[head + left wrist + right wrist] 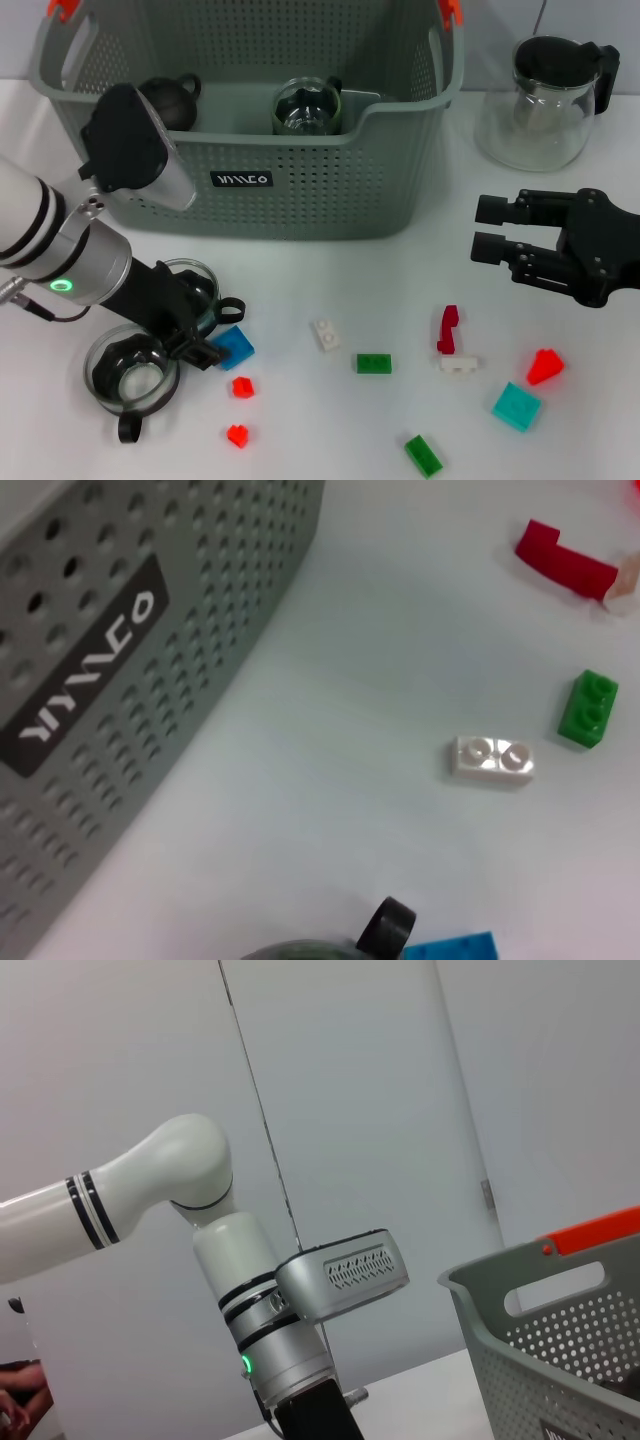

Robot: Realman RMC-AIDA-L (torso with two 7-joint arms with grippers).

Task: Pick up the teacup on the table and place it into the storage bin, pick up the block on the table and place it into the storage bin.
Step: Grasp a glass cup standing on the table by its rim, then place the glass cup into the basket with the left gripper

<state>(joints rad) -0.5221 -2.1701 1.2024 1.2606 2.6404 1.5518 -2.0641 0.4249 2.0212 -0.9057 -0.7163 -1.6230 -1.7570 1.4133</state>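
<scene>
The grey-green storage bin (330, 190) stands at the back centre, with a glass teacup (305, 105) and a dark round pot (170, 98) inside it. My left gripper (203, 343) is low over the table at the front left, between two glass teacups. One teacup (196, 276) is partly hidden under the gripper; the other teacup (130, 372) sits just in front of it. A blue block (237, 347) touches the gripper tip. The left wrist view shows the first cup's black handle (388, 925), the blue block (452, 948) and the bin wall (120, 680). My right gripper (488, 230) hovers open and empty at the right.
Several small blocks lie across the front: red (242, 386), white (325, 335), green (373, 363), dark red (447, 328), teal (516, 406). A glass pitcher with a black lid (545, 100) stands at the back right, beside the bin.
</scene>
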